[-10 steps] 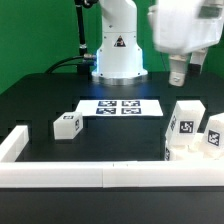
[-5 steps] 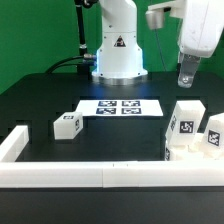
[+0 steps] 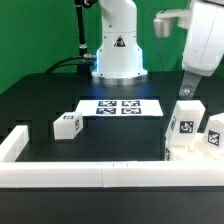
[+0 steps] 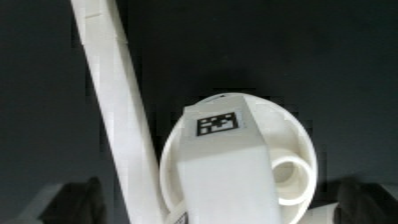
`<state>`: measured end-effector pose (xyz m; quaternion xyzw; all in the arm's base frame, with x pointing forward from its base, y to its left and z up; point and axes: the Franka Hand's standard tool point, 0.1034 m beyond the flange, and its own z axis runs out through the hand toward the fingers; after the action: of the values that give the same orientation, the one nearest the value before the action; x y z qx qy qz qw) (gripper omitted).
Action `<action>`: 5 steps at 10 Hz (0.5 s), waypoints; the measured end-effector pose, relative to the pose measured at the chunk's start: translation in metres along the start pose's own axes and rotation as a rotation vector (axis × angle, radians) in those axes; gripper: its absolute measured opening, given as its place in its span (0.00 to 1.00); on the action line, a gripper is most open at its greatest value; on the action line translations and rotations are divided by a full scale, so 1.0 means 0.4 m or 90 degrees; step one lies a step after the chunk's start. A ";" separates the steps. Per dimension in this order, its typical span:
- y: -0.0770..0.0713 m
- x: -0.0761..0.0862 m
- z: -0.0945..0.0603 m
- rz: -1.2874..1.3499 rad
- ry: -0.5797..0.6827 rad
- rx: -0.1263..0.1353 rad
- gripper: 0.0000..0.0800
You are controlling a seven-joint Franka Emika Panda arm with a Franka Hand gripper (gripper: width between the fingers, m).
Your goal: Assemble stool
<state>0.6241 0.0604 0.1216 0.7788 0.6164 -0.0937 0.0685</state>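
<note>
Change: over the last second the gripper point(image 3: 186, 92) turned a little but hardly moved from its place on the exterior view's right. It stayed just above the cluster of white parts on that side.
Hand: we saw the jaws spread as wide as they go, with nothing between them and nothing carried. In the wrist view the two dark tips sat far apart at the edges of the picture.
Seat: the rounded white part with a tagged block on it lay directly under the wrist camera. We took it for the seat, apparently lying flat. In the exterior view it was the low round part under the tagged block, not yet touched.
Rail: the long border rail point(image 4: 111, 110) ran just beside the seat. We could not tell whether the two touched.
Legs: one leg point(image 3: 68, 124) lay well apart towards the exterior view's left, near the marker board point(image 3: 120, 107). Another tagged part point(image 3: 214, 136) stood just beside the seat, probably a second leg. We could not pick out a third.
Unmoved: none of the parts on the table point(image 3: 40, 100) had shifted during the approach.
Meaning: we judged this the reach for a first pick, with assembly itself not begun.
Next: a further descent looked needed, with the jaws straddling the tagged block on the seat.
Risk: the rail so close left little room for one finger.
</note>
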 end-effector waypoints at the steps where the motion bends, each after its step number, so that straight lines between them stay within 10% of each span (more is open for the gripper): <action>1: -0.001 -0.012 0.021 0.003 -0.001 0.001 0.81; 5: -0.011 -0.003 0.072 0.018 -0.005 0.002 0.81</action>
<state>0.6179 0.0538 0.0938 0.7874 0.6047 -0.0965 0.0710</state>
